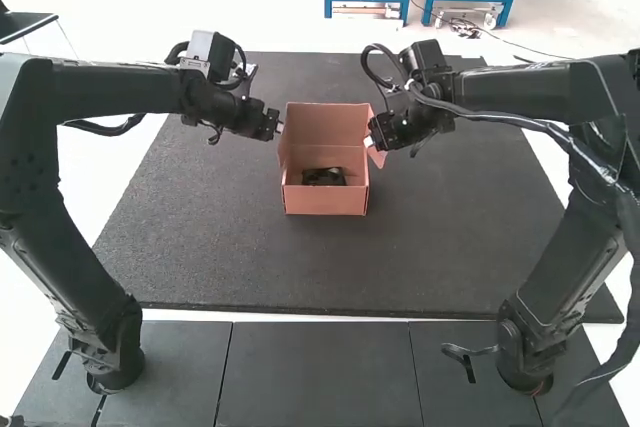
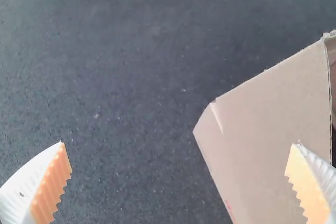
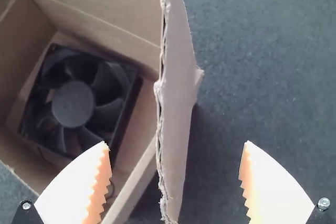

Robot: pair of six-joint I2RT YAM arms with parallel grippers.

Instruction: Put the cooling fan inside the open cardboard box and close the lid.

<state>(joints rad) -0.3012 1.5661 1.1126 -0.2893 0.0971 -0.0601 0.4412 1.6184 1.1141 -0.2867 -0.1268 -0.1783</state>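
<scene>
An open cardboard box (image 1: 326, 187) stands in the middle of the dark mat, with the black cooling fan (image 1: 324, 176) lying flat on its bottom (image 3: 79, 103). My left gripper (image 1: 270, 125) is open at the box's upper left corner, beside the left side flap (image 2: 273, 150). My right gripper (image 1: 380, 133) is open at the box's upper right corner, and the upright right side flap (image 3: 176, 108) stands between its two fingers without being clamped. The rear lid flap (image 1: 326, 122) stands up behind the box.
The dark rubber mat (image 1: 200, 237) covers the table around the box, with free room in front and on both sides. White table surface (image 1: 100, 127) borders the mat.
</scene>
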